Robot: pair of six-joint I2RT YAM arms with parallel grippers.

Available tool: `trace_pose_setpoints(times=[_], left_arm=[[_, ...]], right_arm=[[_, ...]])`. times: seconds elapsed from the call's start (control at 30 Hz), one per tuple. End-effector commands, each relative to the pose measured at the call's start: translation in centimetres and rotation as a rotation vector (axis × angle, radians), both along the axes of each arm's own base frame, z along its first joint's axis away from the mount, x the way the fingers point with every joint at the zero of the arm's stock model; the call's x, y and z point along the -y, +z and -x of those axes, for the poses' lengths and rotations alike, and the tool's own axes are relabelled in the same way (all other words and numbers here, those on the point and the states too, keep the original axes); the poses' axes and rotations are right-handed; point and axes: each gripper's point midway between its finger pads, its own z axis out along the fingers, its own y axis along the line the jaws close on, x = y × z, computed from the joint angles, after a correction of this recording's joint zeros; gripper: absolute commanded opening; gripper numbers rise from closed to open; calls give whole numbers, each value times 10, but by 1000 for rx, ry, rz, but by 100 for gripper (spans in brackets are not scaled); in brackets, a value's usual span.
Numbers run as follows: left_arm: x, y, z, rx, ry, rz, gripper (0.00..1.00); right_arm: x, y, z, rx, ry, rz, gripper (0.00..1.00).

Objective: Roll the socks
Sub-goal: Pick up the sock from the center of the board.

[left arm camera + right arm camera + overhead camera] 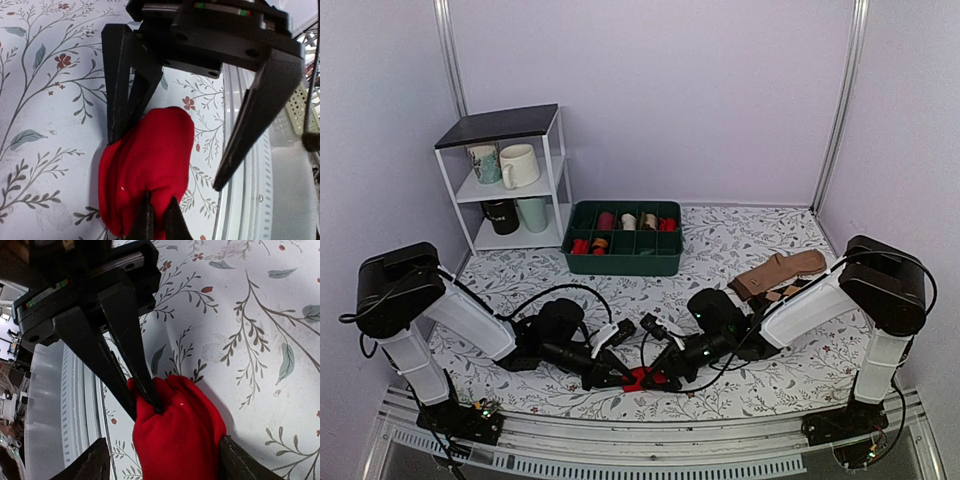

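Lilac walls (700, 100) enclose a desk (740, 240) covered in a leaf-and-flower print. At the lower centre of the top view the two arms meet over the red socks (642, 378), bunched into a small lump on the desk close to its near edge.

The left end effector is narrow, its jaws pinched together on a fold of the fabric at the upper left of the lump in the right wrist view. The right end effector is spread wide and straddles the lump: one jaw touches its side and the other stands clear over the metal rail.

Farther out, a tan sock (785, 268) lies at right of centre. A dark green compartment tray (620, 265) sits at the middle. A white shelf unit (505, 130) with mugs (518, 165) stands at the upper left.
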Motion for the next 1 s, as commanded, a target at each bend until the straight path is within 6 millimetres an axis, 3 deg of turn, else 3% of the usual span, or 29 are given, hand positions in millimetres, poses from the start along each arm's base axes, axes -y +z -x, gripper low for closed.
trace_pose_setpoints(times=[0.0, 0.2, 0.33, 0.4, 0.47, 0.57, 0.77, 0.8, 0.83, 0.87, 0.97], left_arm=[[-56, -73, 29, -155, 30, -320, 0], [-56, -73, 29, -152, 30, -321, 0], [-55, -71, 26, -137, 32, -320, 0], [-53, -68, 21, -120, 43, -320, 1], [-51, -63, 14, -91, 62, -321, 14], [-48, -49, 3, -33, 90, -304, 25], [-53, -1, -30, 141, 199, -280, 47], [-55, 8, -37, 170, 227, -270, 60], [-58, 19, -44, 193, 258, -259, 87], [-61, 30, -52, 212, 288, -244, 98], [-69, 63, -71, 278, 357, -193, 99]], right_arm=[[7, -26, 21, -110, 52, 75, 67], [3, -35, 21, -140, 61, 98, 39], [5, -40, 18, -145, 36, 118, 10], [6, -39, 14, -143, 21, 117, 0], [9, -38, 7, -145, -9, 120, 0], [16, -30, -10, -140, -78, 112, 0], [28, 22, -63, -63, -239, 33, 0], [31, 30, -74, -44, -273, 27, 0], [32, 42, -84, -22, -305, 14, 0], [33, 53, -94, 2, -337, 1, 0], [35, 94, -128, 109, -458, -33, 0]])
